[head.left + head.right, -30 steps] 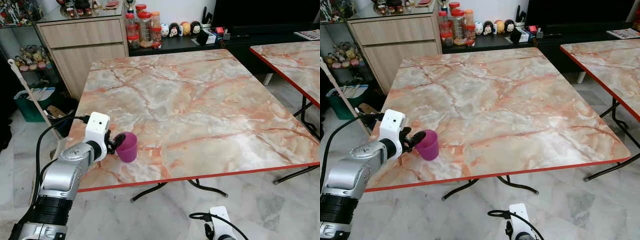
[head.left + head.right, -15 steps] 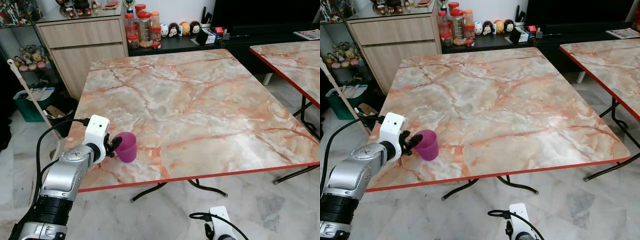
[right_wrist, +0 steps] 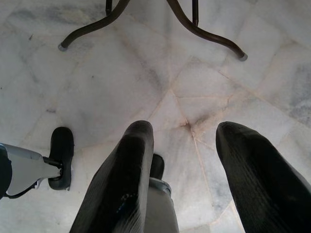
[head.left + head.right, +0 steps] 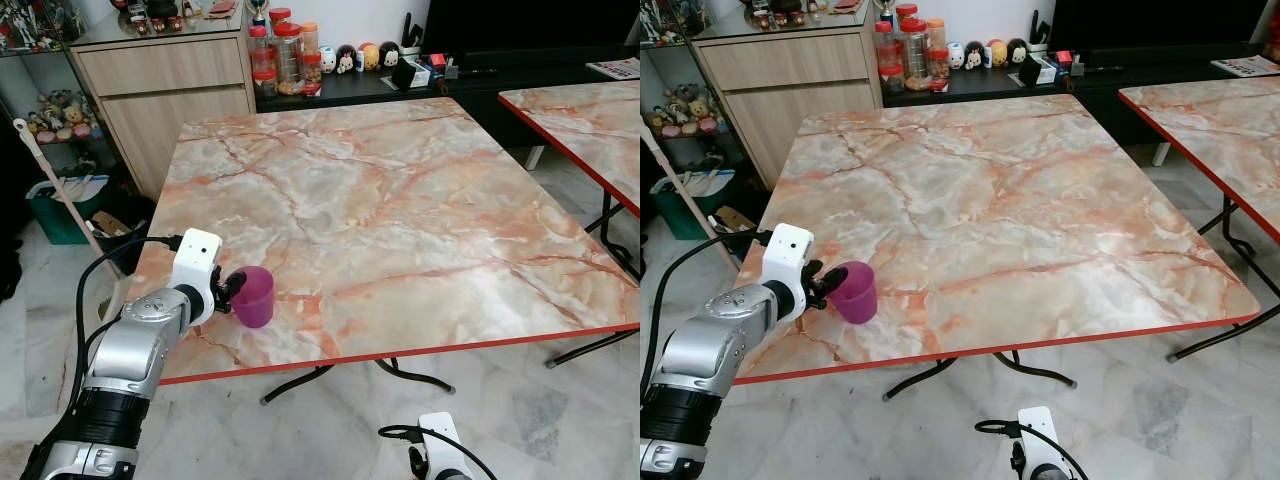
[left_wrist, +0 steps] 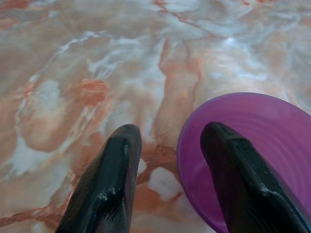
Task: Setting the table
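Observation:
A purple cup (image 4: 253, 295) stands upright on the marble table (image 4: 400, 200), near its front left corner. My left gripper (image 4: 236, 287) is at the cup's left side. In the left wrist view the left gripper (image 5: 170, 131) is open and straddles the rim of the purple cup (image 5: 252, 126). One finger (image 5: 233, 174) reaches inside the cup; the other finger (image 5: 112, 184) is outside, over the tabletop, with a gap to the rim. My right gripper (image 3: 184, 127) hangs low beside me, open, over the floor.
A second marble table (image 4: 590, 110) stands to the right across a gap. Behind are a wooden cabinet (image 4: 165, 80), jars (image 4: 285, 55) and a low black shelf (image 4: 470, 80). A stick (image 4: 55, 190) and a green bin (image 4: 60, 215) are at the left. Black table legs (image 4: 330, 378) splay underneath.
The left arm has shifted only slightly. The cup stays in the same spot on the table.

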{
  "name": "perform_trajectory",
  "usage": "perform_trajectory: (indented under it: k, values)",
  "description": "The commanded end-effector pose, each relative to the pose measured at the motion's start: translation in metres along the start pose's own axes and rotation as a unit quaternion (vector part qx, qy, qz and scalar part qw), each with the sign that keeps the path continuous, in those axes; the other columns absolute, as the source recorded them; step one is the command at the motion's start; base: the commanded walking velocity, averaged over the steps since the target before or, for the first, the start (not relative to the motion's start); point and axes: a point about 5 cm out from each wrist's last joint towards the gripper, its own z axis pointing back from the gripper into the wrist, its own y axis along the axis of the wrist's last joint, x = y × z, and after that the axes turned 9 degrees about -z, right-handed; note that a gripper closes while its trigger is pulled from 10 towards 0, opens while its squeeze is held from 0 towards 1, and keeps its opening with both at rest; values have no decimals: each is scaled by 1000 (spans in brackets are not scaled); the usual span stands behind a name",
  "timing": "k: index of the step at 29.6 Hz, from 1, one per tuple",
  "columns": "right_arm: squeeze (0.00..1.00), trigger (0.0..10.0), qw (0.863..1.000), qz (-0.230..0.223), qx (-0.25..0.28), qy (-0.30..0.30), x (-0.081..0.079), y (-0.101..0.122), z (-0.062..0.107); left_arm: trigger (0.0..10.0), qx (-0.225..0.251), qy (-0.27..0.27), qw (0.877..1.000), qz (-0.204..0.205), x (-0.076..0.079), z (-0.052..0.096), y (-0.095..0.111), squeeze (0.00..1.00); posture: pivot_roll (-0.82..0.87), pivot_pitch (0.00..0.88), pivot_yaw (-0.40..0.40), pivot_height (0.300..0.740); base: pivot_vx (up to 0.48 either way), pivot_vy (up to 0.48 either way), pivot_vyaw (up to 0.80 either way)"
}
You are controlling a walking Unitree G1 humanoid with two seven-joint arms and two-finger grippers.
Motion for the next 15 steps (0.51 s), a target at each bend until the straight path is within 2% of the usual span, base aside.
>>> perform_trajectory:
  k: [1, 2, 3, 4, 15]
  values:
    - [0, 10000, 1000, 1, 3, 2, -1, 2, 0, 4627, 0, -3, 1000, -14, -1, 0, 4, 0, 106, 5, 32, 740, 0, 0, 0]
    - [0, 10000, 1000, 0, 3, 2, -2, 1, 0, 1961, -1, -2, 1000, -14, 0, 0, 3, 0, 106, 5, 33, 740, 0, 0, 0]
    - [0, 10000, 1000, 0, 3, 2, -2, 1, 0, 1333, -2, -2, 1000, -14, 0, 0, 3, 0, 105, 5, 33, 740, 0, 0, 0]
    - [0, 10000, 1000, 0, 3, 3, -2, 1, 0, 0, -3, -6, 1000, -16, 1, 0, 2, 0, 106, 5, 33, 740, 0, 0, 0]
    - [0, 10000, 1000, -1, 3, 4, -3, 1, 0, 0, -6, -15, 1000, -22, 3, 0, 2, 0, 105, 6, 36, 740, 0, 0, 0]
